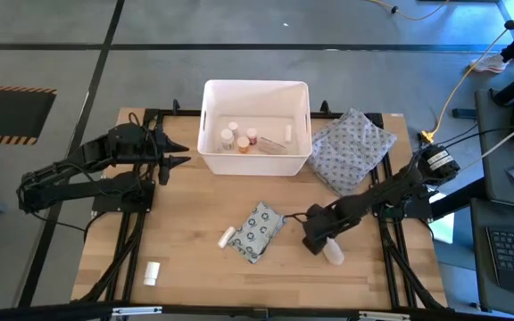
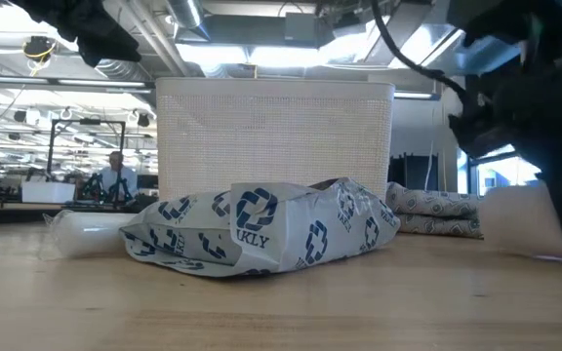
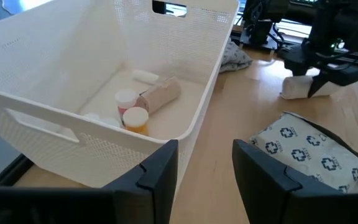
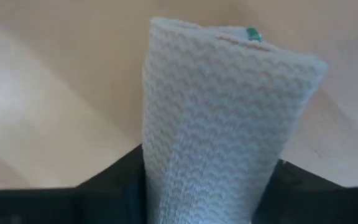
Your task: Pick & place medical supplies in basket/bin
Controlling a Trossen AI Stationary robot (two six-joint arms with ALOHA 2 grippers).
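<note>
The white basket (image 1: 255, 125) stands at the table's far middle and holds pill bottles (image 1: 230, 138) and a gauze roll (image 3: 160, 93). A dotted packet (image 1: 259, 230) lies flat at the table's centre, a small white tube (image 1: 227, 236) against its left side. My right gripper (image 1: 318, 241) stands right of the packet, shut on a cream gauze roll (image 1: 333, 252). My left gripper (image 3: 205, 168) hovers open at the basket's left side with nothing between its fingers. My right gripper pinches the gauze roll between its two fingers, which lie on the roll's two long sides (image 4: 166, 180) and across it. The fingers come from above, pointing steeply down. One end (image 1: 335, 255) sticks out toward the table's near edge. The roll seems to lie on the table.
A grey patterned cloth pouch (image 1: 351, 150) lies right of the basket. Another small white item (image 1: 152, 273) rests near the table's near left corner. Bare wood (image 1: 194, 205) stretches between the basket and the packet.
</note>
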